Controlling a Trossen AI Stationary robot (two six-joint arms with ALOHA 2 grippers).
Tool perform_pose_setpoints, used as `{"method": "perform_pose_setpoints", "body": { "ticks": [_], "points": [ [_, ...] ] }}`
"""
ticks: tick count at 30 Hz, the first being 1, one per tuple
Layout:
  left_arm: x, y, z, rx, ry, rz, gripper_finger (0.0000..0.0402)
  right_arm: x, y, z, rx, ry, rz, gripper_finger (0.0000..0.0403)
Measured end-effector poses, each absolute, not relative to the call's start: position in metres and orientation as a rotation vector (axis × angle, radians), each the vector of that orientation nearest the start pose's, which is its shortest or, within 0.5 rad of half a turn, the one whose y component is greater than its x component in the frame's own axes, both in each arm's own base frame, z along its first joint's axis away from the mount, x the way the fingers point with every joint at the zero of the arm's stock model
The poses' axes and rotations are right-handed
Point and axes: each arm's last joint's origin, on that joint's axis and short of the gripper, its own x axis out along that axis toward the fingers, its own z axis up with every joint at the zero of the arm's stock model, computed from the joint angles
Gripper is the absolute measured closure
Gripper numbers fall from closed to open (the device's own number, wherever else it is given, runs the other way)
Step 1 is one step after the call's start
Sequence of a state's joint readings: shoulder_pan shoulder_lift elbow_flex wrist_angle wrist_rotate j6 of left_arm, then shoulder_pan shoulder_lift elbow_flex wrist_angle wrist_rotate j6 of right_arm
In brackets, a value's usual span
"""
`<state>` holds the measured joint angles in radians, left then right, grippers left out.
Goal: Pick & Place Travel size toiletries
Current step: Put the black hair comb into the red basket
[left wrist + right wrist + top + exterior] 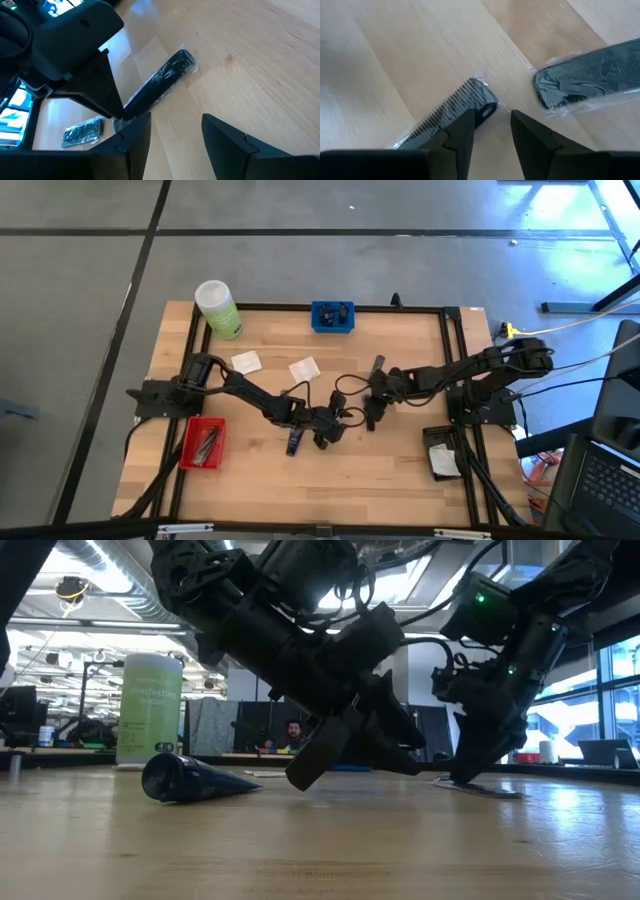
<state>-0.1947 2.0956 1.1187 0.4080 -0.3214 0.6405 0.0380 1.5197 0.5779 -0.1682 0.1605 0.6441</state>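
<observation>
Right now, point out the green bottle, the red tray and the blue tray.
green bottle [220, 312]: high view, its body.
red tray [189, 444]: high view, its left wall.
blue tray [319, 326]: high view, its front rim.

Both my arms reach inward over mid-desk. My left gripper [172, 145] is angled low, its fingers parted. My right gripper [492, 135] points downward, fingers apart with a narrow gap.

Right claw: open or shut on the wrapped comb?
Open: the right claw shows a gap, comb lying flat on the table.
</observation>
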Motion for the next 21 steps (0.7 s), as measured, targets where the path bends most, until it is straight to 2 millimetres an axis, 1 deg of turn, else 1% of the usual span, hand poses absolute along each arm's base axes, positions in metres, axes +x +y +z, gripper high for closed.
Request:
{"method": "perform_pose_setpoints", "body": {
  "ticks": [4, 8, 11, 16, 21],
  "points": [
    [0.4132, -0.0722, 0.1113, 0.768, 0.575, -0.058, 0.0229, 0.2433, 0.0045, 0.1144, 0.463, 1.032, -0.466, 0.0272],
    [0.4132, -0.0722, 0.1113, 0.768, 0.575, -0.058, 0.0229, 0.2435, 0.0047, 0.114, 0.465, 1.035, -0.459, 0.0293],
    [0.4131, -0.0722, 0.1112, 0.768, 0.575, -0.058, 0.0229, 0.2438, 0.0052, 0.1138, 0.475, 1.04, -0.443, 0.0324],
    [0.4131, -0.0722, 0.1112, 0.768, 0.576, -0.058, 0.0229, 0.2439, 0.0061, 0.1138, 0.473, 1.05, -0.413, 0.039],
    [0.4131, -0.0722, 0.1112, 0.768, 0.576, -0.058, 0.0229, 0.2439, 0.0063, 0.1138, 0.473, 1.053, -0.405, 0.0395]
  ]
}}
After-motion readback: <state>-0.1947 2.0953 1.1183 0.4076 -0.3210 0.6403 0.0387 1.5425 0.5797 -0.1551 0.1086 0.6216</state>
